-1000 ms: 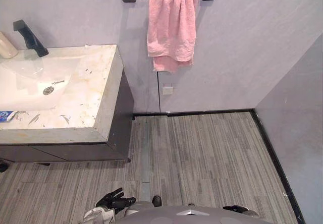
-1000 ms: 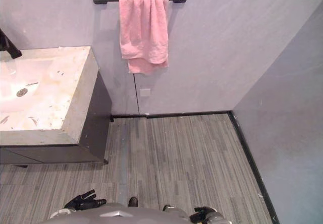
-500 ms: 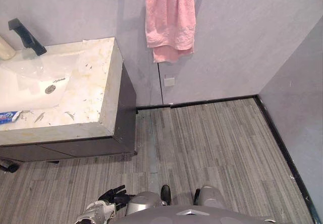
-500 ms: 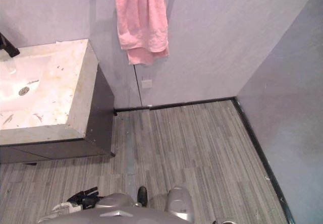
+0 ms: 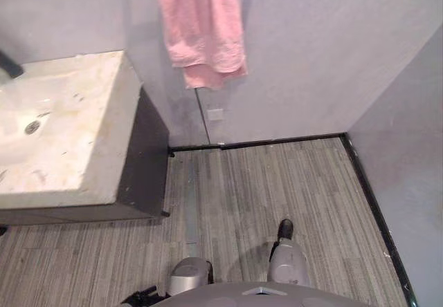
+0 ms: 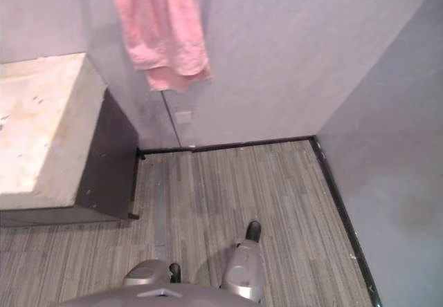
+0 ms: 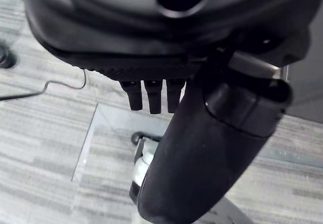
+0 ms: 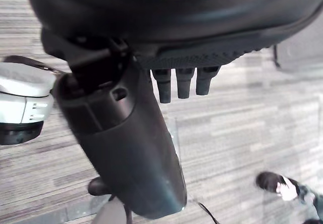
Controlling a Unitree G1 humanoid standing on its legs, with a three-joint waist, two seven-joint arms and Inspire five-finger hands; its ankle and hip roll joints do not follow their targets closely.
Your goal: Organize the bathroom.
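Unmarked pink towel (image 5: 204,30) hangs beside the vanity (image 5: 66,137) (no legible writing).

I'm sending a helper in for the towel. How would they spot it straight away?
Find the pale wall behind the stone-topped vanity. The pink towel hangs there, above the floor, just past the vanity's corner. It is the sole pink, soft thing there.

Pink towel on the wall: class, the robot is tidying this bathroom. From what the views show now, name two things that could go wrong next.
1. The pink towel hangs bunched and uneven, its lower edge lopsided; a careless tug might pull it off its rail rather than straighten it.
2. The vanity counter juts out beside the towel, so the left hand, hanging low with straight fingers, could clip its corner when lifted. The right hand hangs empty too.
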